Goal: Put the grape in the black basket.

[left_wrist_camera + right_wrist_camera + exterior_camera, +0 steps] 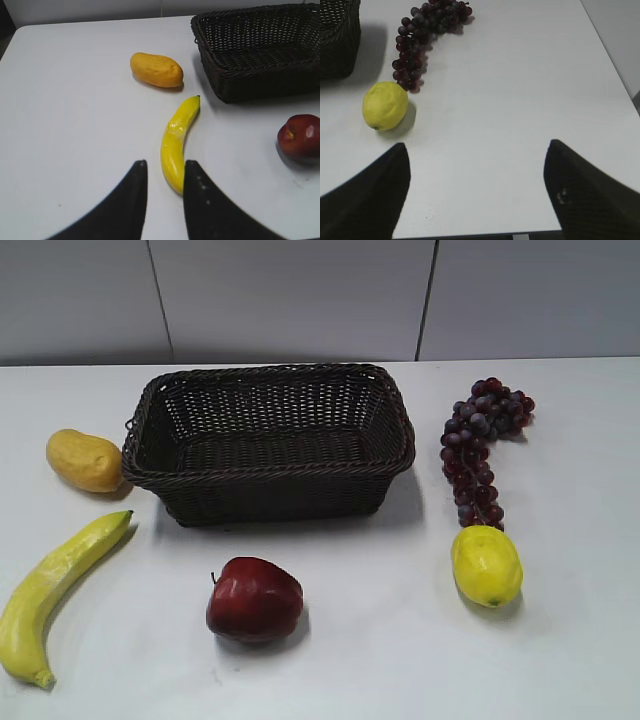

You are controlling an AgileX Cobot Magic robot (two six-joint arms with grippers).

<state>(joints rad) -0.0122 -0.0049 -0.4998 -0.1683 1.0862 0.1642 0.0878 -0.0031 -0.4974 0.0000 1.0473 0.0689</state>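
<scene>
The grape point(478, 445) is a long dark red-purple bunch lying on the white table to the right of the black basket point(270, 472), apart from it. In the right wrist view the grape point(417, 42) lies at the far left, with a corner of the basket point(337, 45) at the left edge. My right gripper point(476, 150) is wide open and empty, well short of the bunch. My left gripper point(165, 167) is open with a narrow gap and empty, hovering by the banana's near end; the basket point(250, 75) is at the upper right. Neither gripper shows in the exterior view.
A yellow lemon point(486, 565) touches the bunch's near end and also shows in the right wrist view point(385, 106). A red apple point(253, 600) sits in front of the basket. A banana point(55, 590) and an orange-yellow fruit point(85, 460) lie left. The table's right edge point(620, 75) is close.
</scene>
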